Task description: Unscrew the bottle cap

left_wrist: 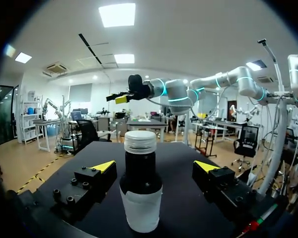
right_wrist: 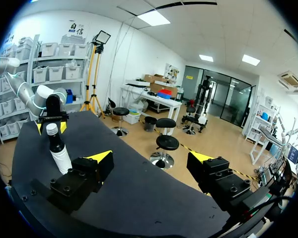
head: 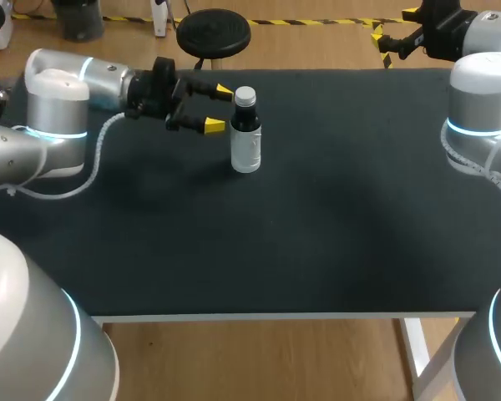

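Observation:
A dark bottle [head: 245, 138] with a white label and a pale ribbed cap [head: 245, 95] stands upright on the black table [head: 317, 225], left of the middle at the back. My left gripper [head: 219, 109] lies level just to its left, low over the table, open. In the left wrist view the bottle [left_wrist: 140, 191] and its cap [left_wrist: 140, 141] stand in line with the gap of the left gripper [left_wrist: 155, 166], touching neither finger. My right gripper [head: 382, 47] hangs open beyond the far right edge, holding nothing. In the right wrist view the right gripper [right_wrist: 151, 157] is far from the bottle [right_wrist: 60, 153].
Nothing but the bottle stands on the table top. My right arm's base [head: 484, 109] rises at the right edge and my left arm's body [head: 58, 109] at the left. The table's white front edge [head: 284, 317] runs across the near side.

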You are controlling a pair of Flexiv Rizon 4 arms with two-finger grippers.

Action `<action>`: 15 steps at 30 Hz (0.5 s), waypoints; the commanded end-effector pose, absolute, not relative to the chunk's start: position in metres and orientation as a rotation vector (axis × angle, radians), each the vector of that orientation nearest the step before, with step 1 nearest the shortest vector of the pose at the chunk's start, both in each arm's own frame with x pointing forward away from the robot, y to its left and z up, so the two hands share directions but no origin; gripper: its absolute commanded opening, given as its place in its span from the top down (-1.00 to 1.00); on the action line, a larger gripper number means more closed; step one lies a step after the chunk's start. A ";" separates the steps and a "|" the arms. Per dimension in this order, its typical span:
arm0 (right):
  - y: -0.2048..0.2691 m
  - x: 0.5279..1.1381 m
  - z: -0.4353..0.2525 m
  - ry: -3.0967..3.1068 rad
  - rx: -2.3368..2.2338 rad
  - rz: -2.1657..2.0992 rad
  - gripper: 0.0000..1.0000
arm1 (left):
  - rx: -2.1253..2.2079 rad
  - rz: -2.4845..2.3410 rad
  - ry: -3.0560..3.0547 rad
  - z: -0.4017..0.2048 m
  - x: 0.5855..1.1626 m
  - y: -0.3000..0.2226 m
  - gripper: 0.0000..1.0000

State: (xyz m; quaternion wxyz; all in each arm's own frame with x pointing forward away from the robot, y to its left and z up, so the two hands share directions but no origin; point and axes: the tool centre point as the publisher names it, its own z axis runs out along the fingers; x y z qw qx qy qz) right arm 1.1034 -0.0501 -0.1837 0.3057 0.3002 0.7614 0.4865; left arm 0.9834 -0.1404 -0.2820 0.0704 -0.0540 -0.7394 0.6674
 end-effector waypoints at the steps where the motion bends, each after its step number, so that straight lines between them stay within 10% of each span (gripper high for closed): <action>1: -0.050 1.104 -0.184 2.015 0.794 1.289 -1.00 | -0.174 2.002 -2.217 -0.282 0.984 -0.151 -1.00; 15: -0.050 1.104 -0.184 2.015 0.794 1.289 -1.00 | -0.211 1.974 -2.196 -0.285 0.979 -0.175 -1.00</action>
